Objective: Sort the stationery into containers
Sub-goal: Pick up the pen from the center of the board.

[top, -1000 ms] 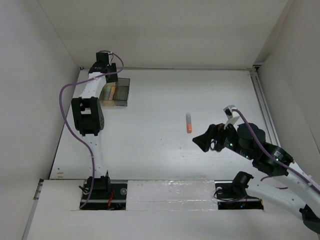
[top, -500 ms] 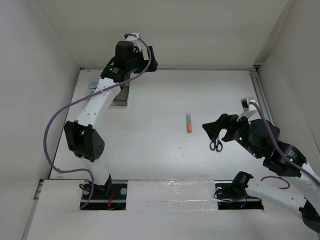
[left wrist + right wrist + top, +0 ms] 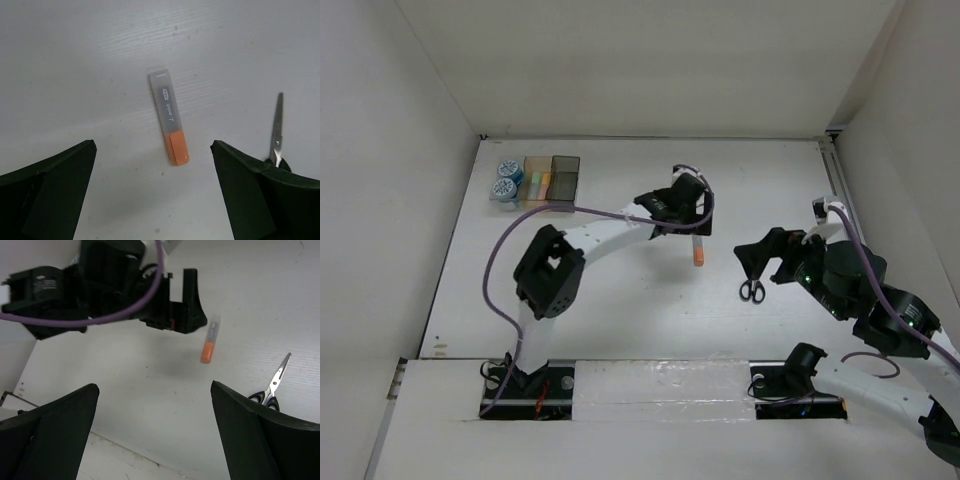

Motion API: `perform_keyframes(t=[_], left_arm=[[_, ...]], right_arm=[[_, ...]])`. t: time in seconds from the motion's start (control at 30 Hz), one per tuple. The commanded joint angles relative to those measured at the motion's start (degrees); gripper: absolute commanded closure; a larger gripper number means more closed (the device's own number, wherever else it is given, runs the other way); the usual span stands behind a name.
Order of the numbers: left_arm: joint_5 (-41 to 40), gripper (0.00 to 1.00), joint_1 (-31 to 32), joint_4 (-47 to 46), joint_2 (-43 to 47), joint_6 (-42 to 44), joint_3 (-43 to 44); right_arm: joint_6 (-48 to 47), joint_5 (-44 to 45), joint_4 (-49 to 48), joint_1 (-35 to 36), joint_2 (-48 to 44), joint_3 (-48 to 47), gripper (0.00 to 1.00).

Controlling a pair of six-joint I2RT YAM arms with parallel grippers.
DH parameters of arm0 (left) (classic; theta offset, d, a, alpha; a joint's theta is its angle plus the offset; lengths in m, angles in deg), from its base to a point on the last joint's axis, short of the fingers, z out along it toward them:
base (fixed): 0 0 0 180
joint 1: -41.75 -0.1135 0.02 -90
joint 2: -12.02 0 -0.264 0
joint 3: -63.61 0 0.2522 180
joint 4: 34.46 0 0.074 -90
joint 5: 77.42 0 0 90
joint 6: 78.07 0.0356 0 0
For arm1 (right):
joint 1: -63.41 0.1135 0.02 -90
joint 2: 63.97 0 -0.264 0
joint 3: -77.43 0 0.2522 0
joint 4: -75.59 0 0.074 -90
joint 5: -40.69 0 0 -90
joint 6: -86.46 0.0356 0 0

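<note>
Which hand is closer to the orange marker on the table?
Left. The left hand hangs open almost directly above the orange marker; the right hand is off to the marker's right, open, near the scissors.

left pincer [image 3: 152, 150] spread wide — right pincer [image 3: 154, 387] likewise.

From above, the left gripper [image 3: 678, 212] covers most of the grey half of the orange marker [image 3: 698, 256], so little more than the orange end shows. In the left wrist view the scissors [image 3: 277, 122] show only their blades. The handles lie behind that gripper's dark finger [image 3: 260, 200], which the picture's edge cuts off. The sticks in the amber bin [image 3: 538, 158] are too small to count. What lies in the dark bin [image 3: 566, 158] cannot be made out. The right arm [image 3: 880, 310] runs out of the top view at the lower right.
</note>
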Motion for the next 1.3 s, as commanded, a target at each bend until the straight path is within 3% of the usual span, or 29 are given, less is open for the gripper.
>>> perform_keyframes(t=[0.0,0.07,0.27,0.5,0.67,0.8,0.9,0.97,1.0,1.07,1.27], left_arm=[[-12.12,0.00,3.52,6.91,-5.77,-5.50,6.91],[-14.24,0.00,4.93,9.73,-9.80,-8.40,10.70],[-11.17,0.00,4.94,6.58,-12.54,-9.02,10.09],[-13.89,0.00,5.47,12.90,-18.78,-10.17,18.87],[-14.51,0.02,5.47,14.67,-22.13,-10.69,20.02],[-14.51,0.16,5.47,15.28,-22.66,-11.21,18.89],[-14.51,0.37,5.47,15.28,-22.66,-11.22,18.35],[-14.51,0.54,5.47,15.28,-23.35,-11.22,18.35],[-13.81,0.75,5.47,15.28,-24.15,-10.61,18.35],[-13.01,1.00,5.47,15.28,-24.76,-10.60,18.35],[-15.02,1.00,4.16,14.76,-21.62,-9.38,16.16]], right_arm=[[-0.73,1.36,0.46,0.45,-1.49,-2.08,0.00],[-0.21,1.36,0.46,0.45,-2.01,-1.55,0.00],[-0.20,0.66,0.99,0.45,-3.95,-0.41,0.00],[-1.26,0.13,0.46,0.45,-3.95,-0.41,0.00],[-1.26,-0.39,-0.07,0.45,-5.09,-0.41,0.00],[-1.26,-0.39,-0.07,0.45,-5.62,0.73,0.00],[-1.26,-1.01,-0.59,0.45,-5.62,0.73,0.00],[-1.26,-1.01,-0.59,0.45,-6.14,0.73,0.00],[-1.26,-1.01,-0.59,0.45,-6.15,0.73,0.00],[-1.26,-1.01,-0.59,0.45,-6.15,0.73,0.00],[-1.26,-1.01,-0.59,0.45,-6.15,0.73,0.00]])
